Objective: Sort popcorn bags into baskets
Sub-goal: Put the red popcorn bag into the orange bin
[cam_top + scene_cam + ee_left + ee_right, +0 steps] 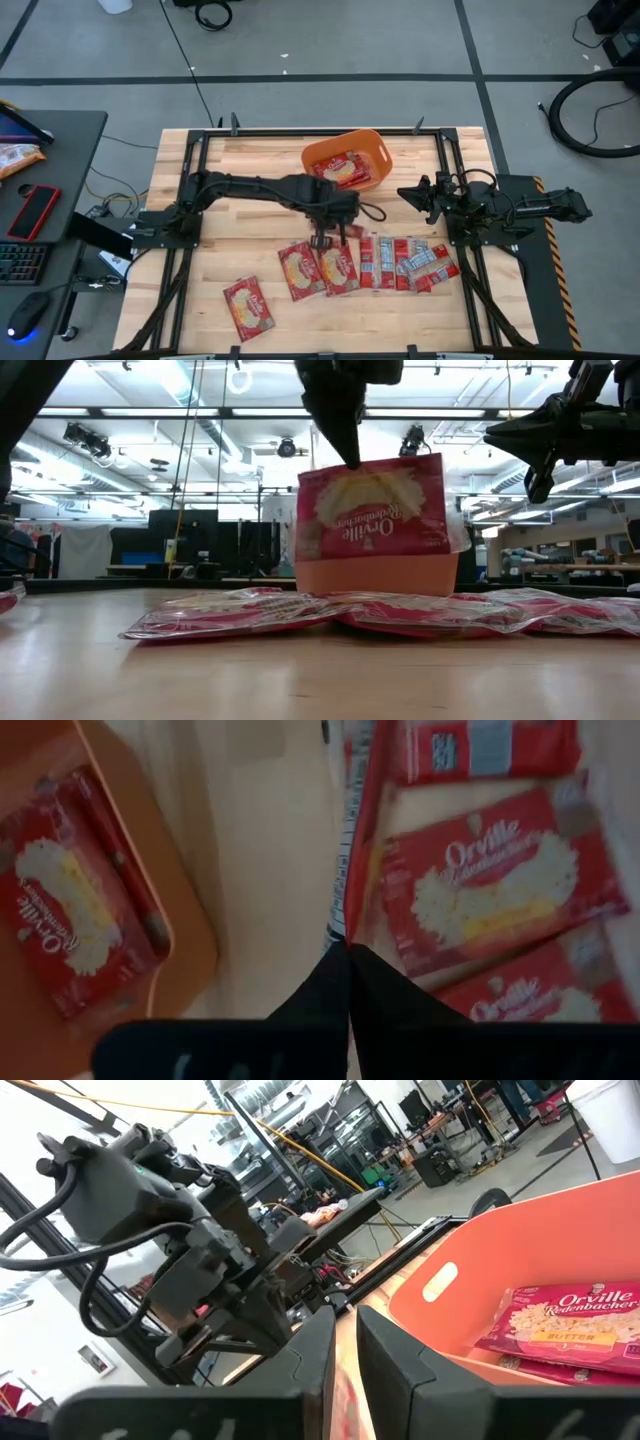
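Basket [372,148] is the landmark: the orange tub sits at the counter's [220,200] far edge with at least one bag [345,168] already inside. The left tool [322,240] hangs just on the near side of it, clenched on the top edge of a large popcorn bag [372,510] that dangles upright, its long axis horizontal, clear of the counter. The tub therefore lies straight beyond the held bag, a short carry away, and both arms are about equally near it. Below lies the row of remaining bags [385,263]; one packet [247,307] rests apart, further from the basket. The right tool [415,195] waits beside the tub's right end, slightly parted and apparently empty, and could crowd the drop.
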Robot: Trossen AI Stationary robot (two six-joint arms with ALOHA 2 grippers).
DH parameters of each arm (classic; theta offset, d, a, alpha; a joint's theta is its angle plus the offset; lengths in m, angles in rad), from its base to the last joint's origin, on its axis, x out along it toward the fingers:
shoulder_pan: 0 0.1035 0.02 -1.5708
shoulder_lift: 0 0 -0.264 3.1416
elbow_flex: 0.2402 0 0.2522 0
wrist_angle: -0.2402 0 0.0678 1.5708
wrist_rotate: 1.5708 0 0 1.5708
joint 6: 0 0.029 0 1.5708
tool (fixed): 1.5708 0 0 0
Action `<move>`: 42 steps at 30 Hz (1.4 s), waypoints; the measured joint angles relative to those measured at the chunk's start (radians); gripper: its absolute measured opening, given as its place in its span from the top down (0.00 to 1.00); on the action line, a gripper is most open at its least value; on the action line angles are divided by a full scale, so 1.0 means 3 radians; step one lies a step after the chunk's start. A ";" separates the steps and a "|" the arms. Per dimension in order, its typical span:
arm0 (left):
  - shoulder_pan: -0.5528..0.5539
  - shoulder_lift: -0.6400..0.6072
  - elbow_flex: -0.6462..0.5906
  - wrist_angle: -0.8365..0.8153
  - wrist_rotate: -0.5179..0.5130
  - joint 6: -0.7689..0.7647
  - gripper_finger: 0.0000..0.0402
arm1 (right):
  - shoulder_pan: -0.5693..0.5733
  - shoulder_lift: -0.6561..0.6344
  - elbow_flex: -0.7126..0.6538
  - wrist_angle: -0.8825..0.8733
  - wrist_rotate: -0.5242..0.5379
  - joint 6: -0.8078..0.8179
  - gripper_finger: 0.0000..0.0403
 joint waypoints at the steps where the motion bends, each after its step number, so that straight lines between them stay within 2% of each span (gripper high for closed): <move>1: -0.0004 0.0000 0.0000 0.0064 -0.0002 -0.0057 0.99 | 0.0000 0.0000 0.0001 0.0000 0.0000 0.0000 0.87; 7: 0.0010 0.0000 0.0000 0.0658 -0.0006 -0.0242 0.99 | -0.0001 0.0000 0.0000 0.0000 0.0000 0.0000 0.87; 12: 0.0079 0.0000 0.0000 0.0932 -0.0025 -0.0250 0.99 | -0.0001 0.0000 0.0000 0.0000 0.0000 0.0000 0.87; 22: 0.0332 -0.0009 0.0266 0.0890 -0.0037 -0.0289 0.99 | -0.0001 0.0000 0.0000 0.0001 0.0000 0.0000 0.87; 27: 0.0425 -0.0018 0.0470 0.0910 -0.0233 -0.0277 0.99 | -0.0001 0.0000 0.0000 0.0001 0.0000 0.0000 0.87; 35: 0.0709 0.0024 0.0437 0.0711 -0.0371 -0.0301 0.99 | -0.0001 0.0000 0.0000 0.0001 0.0000 0.0000 0.87; 42: 0.0985 0.0033 0.0064 0.0723 -0.0352 -0.0353 0.99 | -0.0001 0.0000 0.0001 0.0000 -0.0001 0.0000 0.87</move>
